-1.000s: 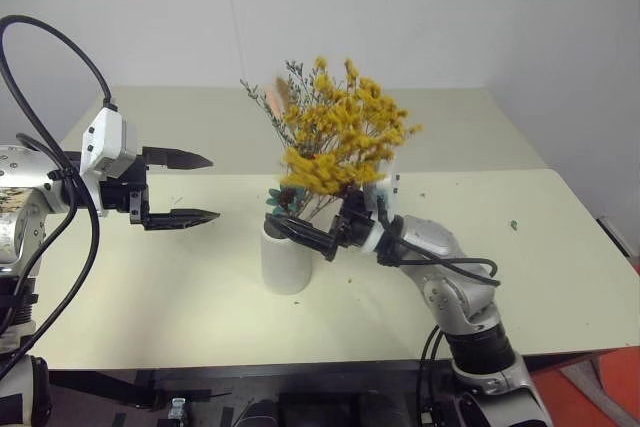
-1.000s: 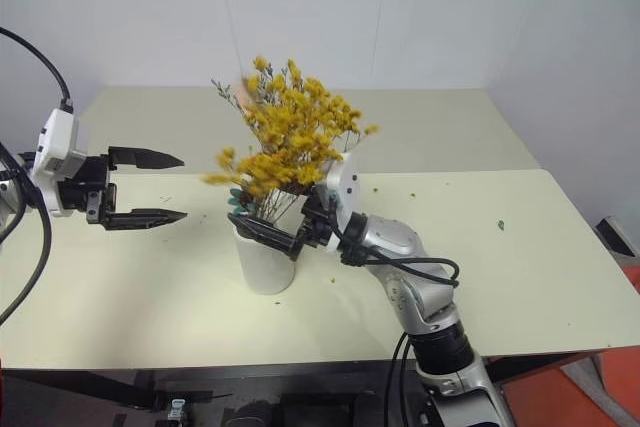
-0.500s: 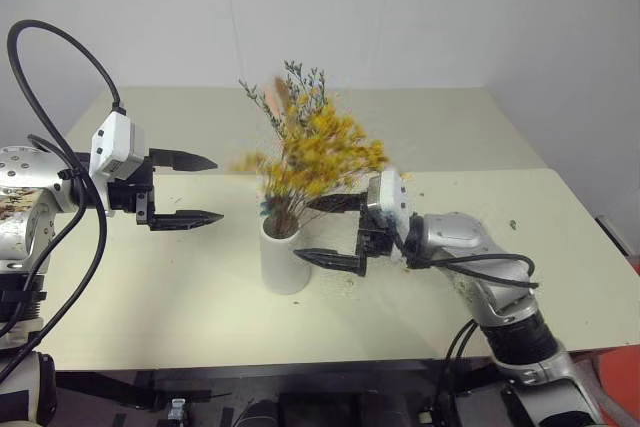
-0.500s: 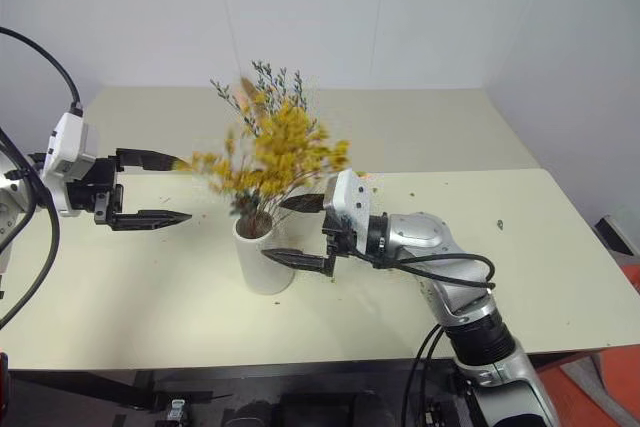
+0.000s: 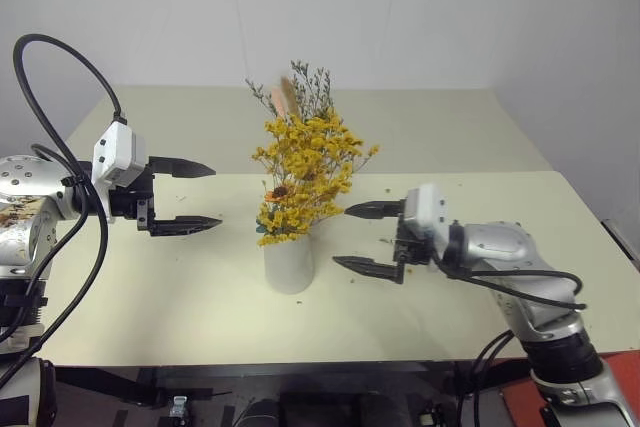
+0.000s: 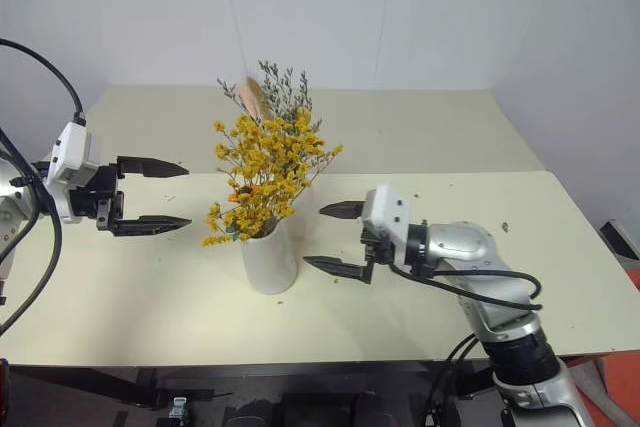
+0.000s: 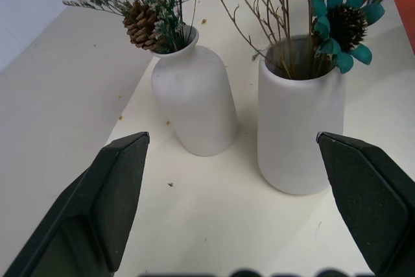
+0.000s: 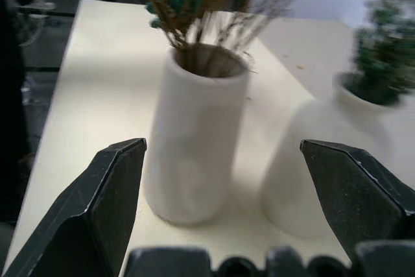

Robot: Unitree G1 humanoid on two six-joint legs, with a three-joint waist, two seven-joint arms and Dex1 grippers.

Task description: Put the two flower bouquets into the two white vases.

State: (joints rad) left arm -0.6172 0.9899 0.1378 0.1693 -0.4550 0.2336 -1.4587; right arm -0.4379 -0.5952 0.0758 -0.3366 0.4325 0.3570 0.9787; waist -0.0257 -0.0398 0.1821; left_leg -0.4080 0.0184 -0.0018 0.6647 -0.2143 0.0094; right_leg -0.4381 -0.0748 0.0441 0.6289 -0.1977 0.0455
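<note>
The yellow-orange bouquet [image 5: 305, 172] stands upright in the wide-mouthed white vase [image 5: 288, 262] at the table's middle. Behind it, the grey-green bouquet [image 5: 300, 92] with its pink plume rises from the rounded bottle vase [image 7: 194, 105], which stands close beside the cylinder vase [image 7: 298, 128]. My right gripper [image 5: 340, 236] is open just right of the cylinder vase, pointing at it, holding nothing. My left gripper [image 5: 216, 196] is open to the left of the vases, a short gap away, also empty.
The cream table [image 5: 480, 147] stretches well beyond the vases on all sides. Small flower crumbs [image 5: 360, 272] lie scattered near the vases. A white wall stands behind the table's far edge.
My right gripper let go of the yellow-orange bouquet and drew back to the right. The bouquet settled upright in the cylinder vase. The left gripper stayed put.
</note>
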